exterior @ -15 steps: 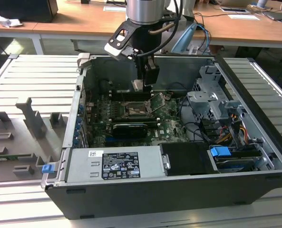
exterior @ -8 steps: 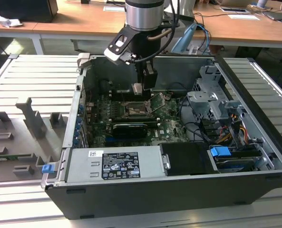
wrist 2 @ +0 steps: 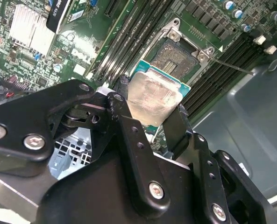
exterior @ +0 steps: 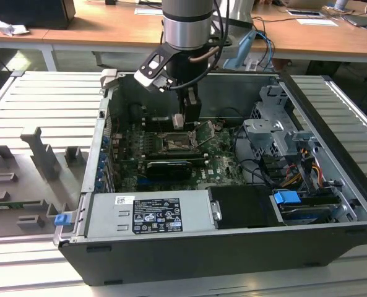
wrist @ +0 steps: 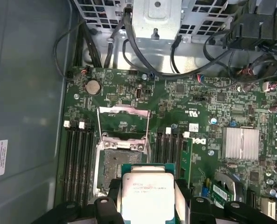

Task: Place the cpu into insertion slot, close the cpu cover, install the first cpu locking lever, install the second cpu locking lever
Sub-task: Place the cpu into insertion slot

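Note:
My gripper (exterior: 184,119) hangs inside the open computer case, shut on the cpu (exterior: 179,121). In both wrist views the cpu (wrist: 146,192) (wrist 2: 153,95), a silvery square chip on a green base, sits clamped between the black fingers (wrist: 182,197) (wrist 2: 174,122). It hovers above and slightly to one side of the insertion slot (wrist: 117,164) (wrist 2: 177,57) (exterior: 176,144), whose dark centre lies bare. The cpu cover (wrist: 122,122) is swung up and open beyond the slot. A thin locking lever (wrist 2: 232,68) sticks out beside the socket.
Black memory slots (wrist: 77,158) flank the socket on both sides. A finned heat sink (wrist: 241,143) and an upright card (exterior: 168,167) lie on the green board. Cables (wrist: 129,56) and a metal drive cage (exterior: 273,133) stand close by, and the grey case wall (wrist: 26,93) runs alongside.

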Available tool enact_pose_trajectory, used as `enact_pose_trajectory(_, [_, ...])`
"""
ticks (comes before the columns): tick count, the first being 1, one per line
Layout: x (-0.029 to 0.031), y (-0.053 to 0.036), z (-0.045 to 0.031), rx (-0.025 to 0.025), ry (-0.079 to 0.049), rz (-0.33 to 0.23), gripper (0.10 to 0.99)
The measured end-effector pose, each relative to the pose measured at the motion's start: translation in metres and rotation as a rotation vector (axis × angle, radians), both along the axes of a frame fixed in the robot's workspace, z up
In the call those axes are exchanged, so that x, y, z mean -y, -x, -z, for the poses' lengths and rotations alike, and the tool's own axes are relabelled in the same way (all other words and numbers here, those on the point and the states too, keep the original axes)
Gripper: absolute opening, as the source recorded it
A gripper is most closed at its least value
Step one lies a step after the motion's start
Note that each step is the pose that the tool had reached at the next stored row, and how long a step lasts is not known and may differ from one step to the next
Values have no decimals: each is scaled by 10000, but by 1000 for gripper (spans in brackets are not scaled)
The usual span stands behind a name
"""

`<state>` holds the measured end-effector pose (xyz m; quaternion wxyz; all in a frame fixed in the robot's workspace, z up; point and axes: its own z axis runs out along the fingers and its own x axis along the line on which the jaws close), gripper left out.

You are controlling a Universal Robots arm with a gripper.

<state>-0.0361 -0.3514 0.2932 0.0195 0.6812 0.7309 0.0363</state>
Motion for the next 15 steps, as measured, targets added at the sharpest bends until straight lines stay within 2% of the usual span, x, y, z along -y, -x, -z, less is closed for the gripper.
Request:
enact_pose_trajectory(11, [-7,8,166,2,-6,-36,537])
enact_pose_trajectory(15, [-27,23,268,5,-8,-42,537])
